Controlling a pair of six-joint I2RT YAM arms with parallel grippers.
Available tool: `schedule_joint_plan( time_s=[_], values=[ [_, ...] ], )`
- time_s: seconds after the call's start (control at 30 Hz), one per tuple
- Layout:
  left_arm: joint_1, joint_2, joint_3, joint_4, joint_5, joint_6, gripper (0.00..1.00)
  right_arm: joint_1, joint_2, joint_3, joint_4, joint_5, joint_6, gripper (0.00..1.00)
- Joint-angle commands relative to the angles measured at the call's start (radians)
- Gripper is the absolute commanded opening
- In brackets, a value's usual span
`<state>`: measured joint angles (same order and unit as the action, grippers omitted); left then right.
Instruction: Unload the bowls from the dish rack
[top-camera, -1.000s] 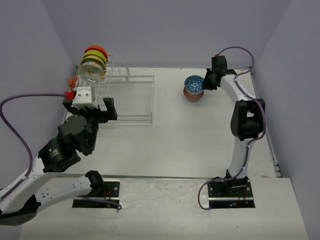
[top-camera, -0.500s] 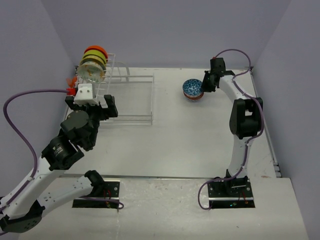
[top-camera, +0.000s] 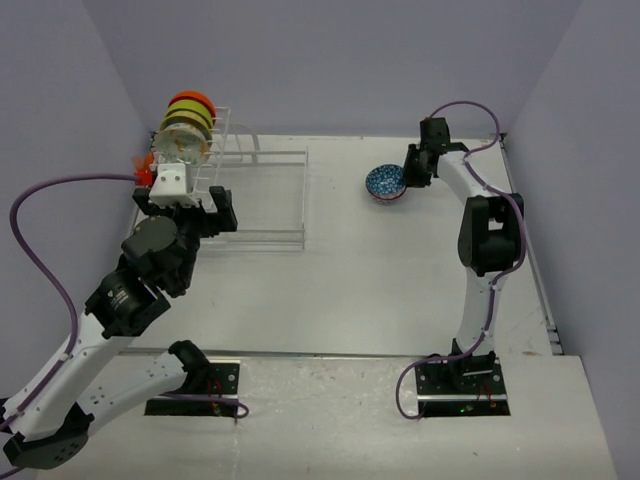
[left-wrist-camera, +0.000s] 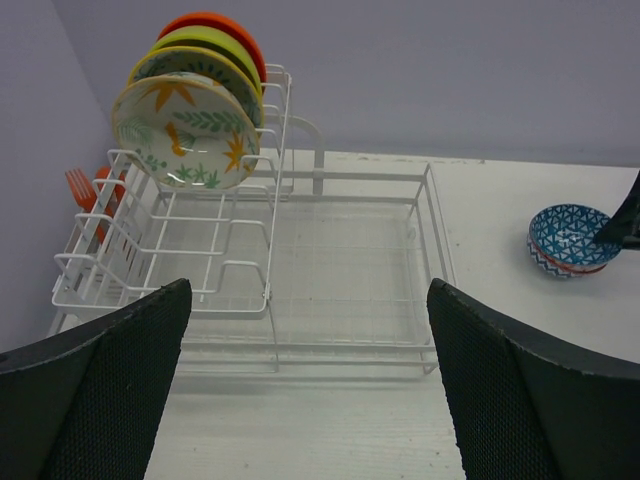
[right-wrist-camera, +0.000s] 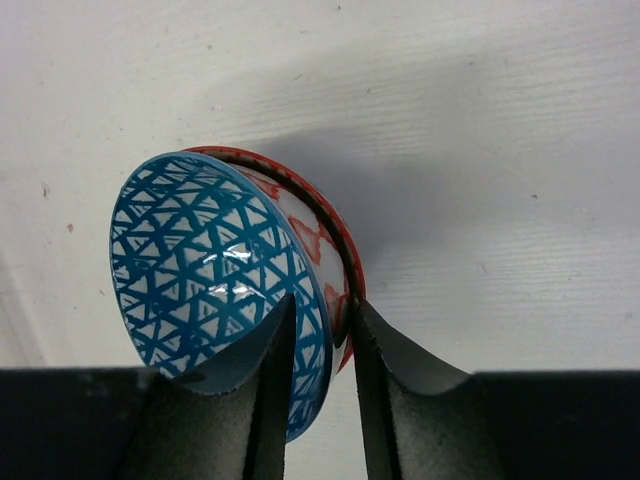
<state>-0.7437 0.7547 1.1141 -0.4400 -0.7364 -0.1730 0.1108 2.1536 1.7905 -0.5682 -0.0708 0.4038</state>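
Observation:
The dish rack (top-camera: 270, 195) (left-wrist-camera: 340, 270) lies at the back left. Three bowls (top-camera: 185, 125) (left-wrist-camera: 190, 130) stand on edge in its taller end: a clear leaf-patterned one, a yellow-green one and an orange one. My left gripper (top-camera: 180, 205) (left-wrist-camera: 306, 300) hangs open just before the rack's near side, holding nothing. At the back right a blue-patterned bowl (top-camera: 384, 181) (right-wrist-camera: 210, 270) (left-wrist-camera: 568, 236) sits nested in a red-patterned bowl (right-wrist-camera: 320, 225). My right gripper (top-camera: 408, 172) (right-wrist-camera: 325, 305) straddles their rims, one finger inside the blue bowl and one outside, the jaws slightly parted.
An orange fork (left-wrist-camera: 85, 190) stands in the rack's cutlery section at the left end. The purple walls close in on the left, back and right. The right arm (top-camera: 490, 240) reaches along the table's right side.
The right gripper lowered the blue bowl down into the red one, and its jaws have parted a little. The left arm edged towards the rack.

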Motion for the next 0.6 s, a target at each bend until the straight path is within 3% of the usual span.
schedule_joint_plan(
  time_s=[0.0, 0.2, 0.3, 0.43, 0.57],
  values=[
    [0.015, 0.003, -0.01, 0.043, 0.023, -0.013, 1.0, -0.002, -0.018, 0.055, 0.007, -0.014, -0.014, 0.31],
    [0.036, 0.011, -0.008, 0.047, 0.051, -0.023, 1.0, 0.0, -0.055, 0.067, -0.016, 0.061, -0.045, 0.4],
    [0.056, 0.015, -0.008, 0.044, 0.066, -0.028, 1.0, 0.0, -0.077, 0.06, -0.021, 0.106, -0.052, 0.4],
    [0.073, 0.02, -0.005, 0.043, 0.08, -0.033, 1.0, 0.0, -0.078, 0.052, -0.025, 0.112, -0.049, 0.22],
    [0.079, 0.018, -0.007, 0.043, 0.086, -0.033, 1.0, 0.0, -0.049, 0.044, -0.03, 0.103, -0.045, 0.12]
  ],
)
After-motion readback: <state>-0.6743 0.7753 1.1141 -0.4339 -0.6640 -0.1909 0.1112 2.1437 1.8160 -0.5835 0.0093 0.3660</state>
